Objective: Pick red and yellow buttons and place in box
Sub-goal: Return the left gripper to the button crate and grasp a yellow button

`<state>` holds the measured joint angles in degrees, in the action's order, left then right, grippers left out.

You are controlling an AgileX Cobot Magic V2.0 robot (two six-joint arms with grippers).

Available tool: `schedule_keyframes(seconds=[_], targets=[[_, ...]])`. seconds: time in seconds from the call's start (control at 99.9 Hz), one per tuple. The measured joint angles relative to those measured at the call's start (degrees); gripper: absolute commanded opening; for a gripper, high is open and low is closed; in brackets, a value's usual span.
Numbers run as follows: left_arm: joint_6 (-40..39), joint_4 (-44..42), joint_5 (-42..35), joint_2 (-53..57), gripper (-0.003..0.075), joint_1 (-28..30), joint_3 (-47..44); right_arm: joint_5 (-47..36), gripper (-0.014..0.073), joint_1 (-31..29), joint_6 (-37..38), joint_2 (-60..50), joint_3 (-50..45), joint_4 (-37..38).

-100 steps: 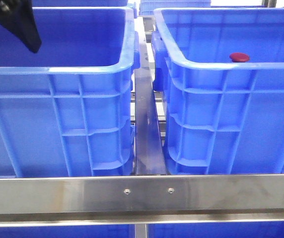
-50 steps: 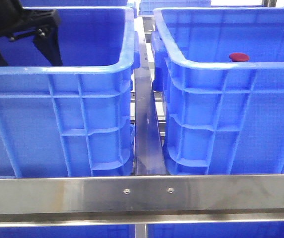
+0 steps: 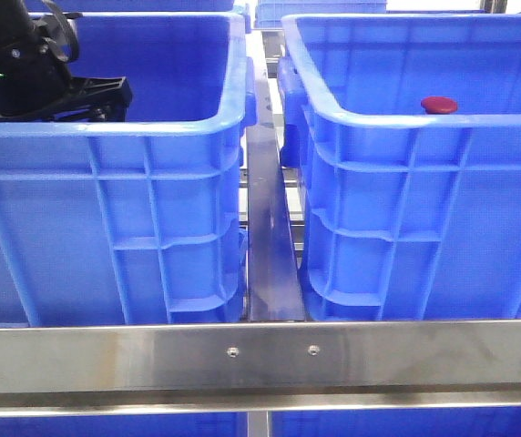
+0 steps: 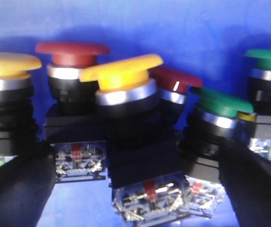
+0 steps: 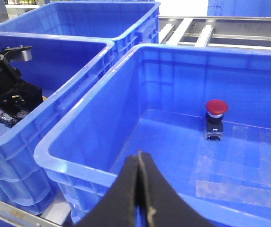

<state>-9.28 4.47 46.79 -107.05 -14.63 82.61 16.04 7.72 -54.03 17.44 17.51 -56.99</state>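
- Crowding is the main risk: inside the left crate point(image 3: 151, 182), the left hand point(image 4: 135, 189) hangs wide open and empty around a yellow button point(image 4: 121, 71), with red and green neighbours touching at 10 and 2 o'clock; closing could snag them.
- Right hand point(image 5: 139, 198) is closed, empty, above the box point(image 5: 78, 146), where one red button point(image 5: 216, 108) stands.

Black arm point(image 3: 19, 68), tapered black fingers point(image 5: 126, 189)

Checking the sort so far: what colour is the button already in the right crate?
Red button, clearest in the right wrist view.
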Motion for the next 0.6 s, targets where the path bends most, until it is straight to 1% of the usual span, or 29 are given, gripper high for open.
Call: schedule_keyframes(seconds=[0.05, 0.12, 0.17, 0.22, 0.24, 0.29, 0.36, 0.41, 0.501, 0.601], targets=[[0.0, 0.0, -0.1, 0.0, 0.0616, 0.0, 0.0, 0.0, -0.0060, 0.0, 0.0, 0.0, 0.0, 0.0], [0.0, 0.0, -0.2, 0.0, 0.0552, 0.0, 0.1, 0.0, -0.0060, 0.0, 0.0, 0.0, 0.0, 0.0], [0.0, 0.0, -0.2, 0.0, 0.0482, 0.0, 0.1, 0.0, -0.0060, 0.0, 0.0, 0.0, 0.0, 0.0], [0.0, 0.0, -0.2, 0.0, 0.0387, 0.0, 0.1, 0.0, -0.0060, 0.0, 0.0, 0.0, 0.0, 0.0], [0.0, 0.0, -0.2, 0.0, 0.0363, 0.0, 0.1, 0.0, -0.0060, 0.0, 0.0, 0.0, 0.0, 0.0], [0.0, 0.0, -0.2, 0.0, 0.0274, 0.0, 0.1, 0.0, -0.0060, 0.0, 0.0, 0.0, 0.0, 0.0], [0.0, 0.0, -0.2, 0.0, 0.0179, 0.0, 0.1, 0.0, -0.0060, 0.0, 0.0, 0.0, 0.0, 0.0], [0.0, 0.0, -0.2, 0.0, 0.0127, 0.0, 0.1, 0.0, -0.0060, 0.0, 0.0, 0.0, 0.0, 0.0], [0.0, 0.0, -0.2, 0.0, 0.0064, 0.0, 0.1, 0.0, -0.0060, 0.0, 0.0, 0.0, 0.0, 0.0], [0.1, 0.0, -0.2, 0.0, 0.0049, 0.0, 0.1, 0.1, -0.0060, 0.0, 0.0, 0.0, 0.0, 0.0]])
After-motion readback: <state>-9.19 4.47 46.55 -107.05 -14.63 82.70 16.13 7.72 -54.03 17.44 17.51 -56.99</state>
